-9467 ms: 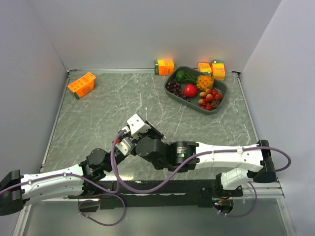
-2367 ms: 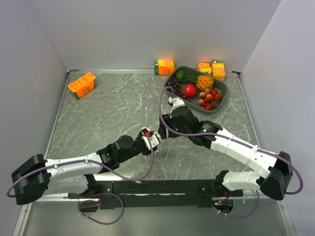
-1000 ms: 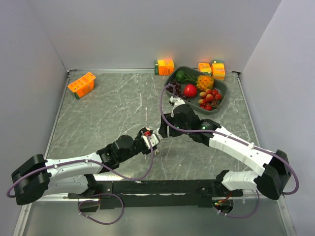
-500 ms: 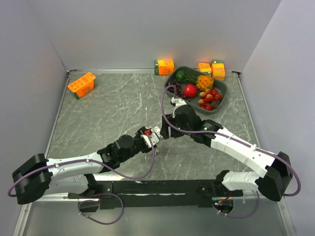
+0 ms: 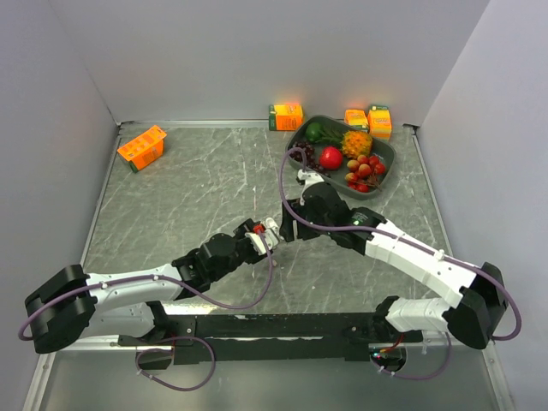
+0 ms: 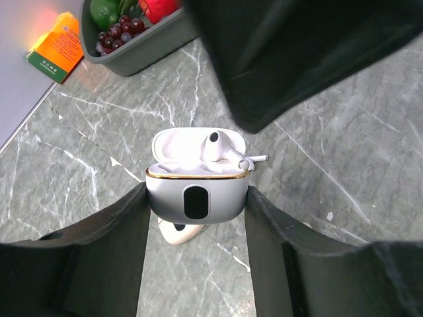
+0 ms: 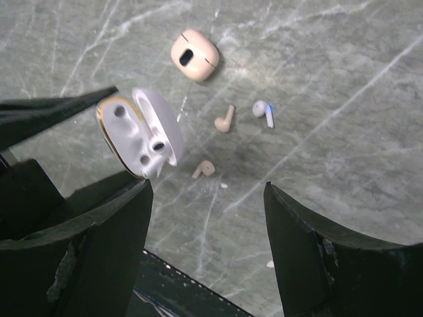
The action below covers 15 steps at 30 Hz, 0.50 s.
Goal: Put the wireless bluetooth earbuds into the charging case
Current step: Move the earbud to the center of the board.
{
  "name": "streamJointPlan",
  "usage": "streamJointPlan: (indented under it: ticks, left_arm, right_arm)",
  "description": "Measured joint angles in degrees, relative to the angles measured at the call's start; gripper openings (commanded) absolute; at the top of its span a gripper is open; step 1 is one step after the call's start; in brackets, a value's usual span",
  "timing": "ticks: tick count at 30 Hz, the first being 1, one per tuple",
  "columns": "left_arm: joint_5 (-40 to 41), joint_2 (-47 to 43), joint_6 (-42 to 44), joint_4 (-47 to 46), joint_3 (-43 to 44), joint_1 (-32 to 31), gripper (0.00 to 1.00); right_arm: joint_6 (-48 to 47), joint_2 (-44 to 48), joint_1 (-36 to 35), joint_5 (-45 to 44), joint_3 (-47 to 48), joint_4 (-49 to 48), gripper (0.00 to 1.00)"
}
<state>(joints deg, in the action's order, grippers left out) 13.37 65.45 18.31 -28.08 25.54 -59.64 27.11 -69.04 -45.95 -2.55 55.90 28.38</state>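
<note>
While left fingers (image 6: 99, 257) clamp the white case (image 6: 196, 198), loose earbuds (image 7: 225, 120) lie beneath parted right fingers (image 7: 310, 257).

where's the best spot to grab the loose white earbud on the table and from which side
Probably the short stem of the white earbud, just below its rounded head. It lies flat on the table, so come straight down from above, closing across the stem. The beige earbud beside it lies apart, leaving room.
</note>
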Motion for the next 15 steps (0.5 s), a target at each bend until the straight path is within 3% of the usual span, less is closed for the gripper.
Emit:
streamJointPlan:
  ticks: [15]
  left_arm:
    - [0.00, 0.02, -0.17, 0.11, 0.09, 0.00, 0.01]
  right_arm:
    - [-0.15, -7.67, 0.92, 1.05, 2.97, -2.23, 0.75]
